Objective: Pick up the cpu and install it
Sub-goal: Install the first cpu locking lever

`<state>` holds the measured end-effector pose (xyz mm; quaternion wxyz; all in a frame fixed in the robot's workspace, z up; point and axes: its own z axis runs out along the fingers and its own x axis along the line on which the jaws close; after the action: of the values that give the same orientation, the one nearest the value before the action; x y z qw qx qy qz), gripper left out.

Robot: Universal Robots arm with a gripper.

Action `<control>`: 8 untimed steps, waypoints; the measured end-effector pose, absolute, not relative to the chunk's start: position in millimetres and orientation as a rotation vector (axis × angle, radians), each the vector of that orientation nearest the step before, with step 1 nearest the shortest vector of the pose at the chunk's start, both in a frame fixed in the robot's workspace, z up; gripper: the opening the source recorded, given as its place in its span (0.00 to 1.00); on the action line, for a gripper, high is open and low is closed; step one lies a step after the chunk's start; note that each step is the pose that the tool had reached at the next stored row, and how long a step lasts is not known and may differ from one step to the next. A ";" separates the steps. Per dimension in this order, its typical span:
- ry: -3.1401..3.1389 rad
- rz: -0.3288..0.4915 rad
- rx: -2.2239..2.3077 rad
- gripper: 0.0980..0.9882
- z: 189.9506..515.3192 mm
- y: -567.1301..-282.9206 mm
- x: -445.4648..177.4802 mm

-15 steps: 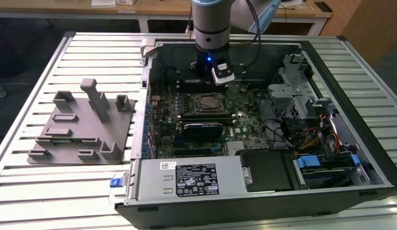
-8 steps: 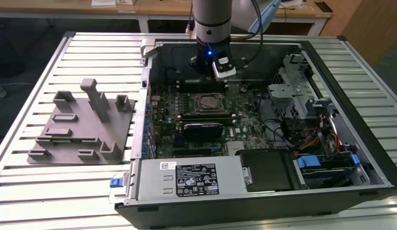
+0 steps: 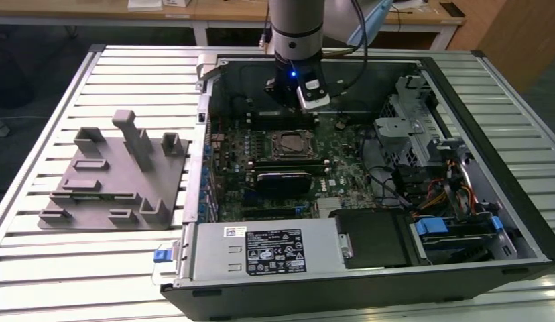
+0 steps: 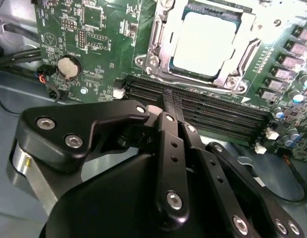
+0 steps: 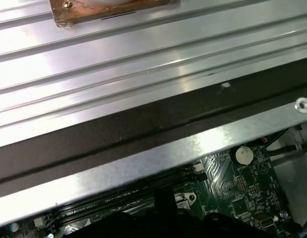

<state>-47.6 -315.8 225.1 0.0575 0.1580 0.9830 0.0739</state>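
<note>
cpu: sat in motherboard socket.
gripper: hovered beside socket, fingers pressed together, held nothing.

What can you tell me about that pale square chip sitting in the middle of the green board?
The cpu is a flat square chip with a pale, silvery-white metal top. It lies level inside its metal socket frame on the green motherboard, which lies inside the open computer case. The frame's edges border it all round. Black memory slots run alongside the socket. The black pincer is apart from the chip and not touching it.
</note>
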 end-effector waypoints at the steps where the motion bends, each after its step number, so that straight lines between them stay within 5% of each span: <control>1: 2.980 0.215 0.479 0.01 224.9 -315.8 -47.6; 8: 3.001 0.138 0.482 0.01 224.3 -316.3 -46.1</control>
<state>-46.1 -316.3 224.3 0.0495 0.1582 0.9851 0.0452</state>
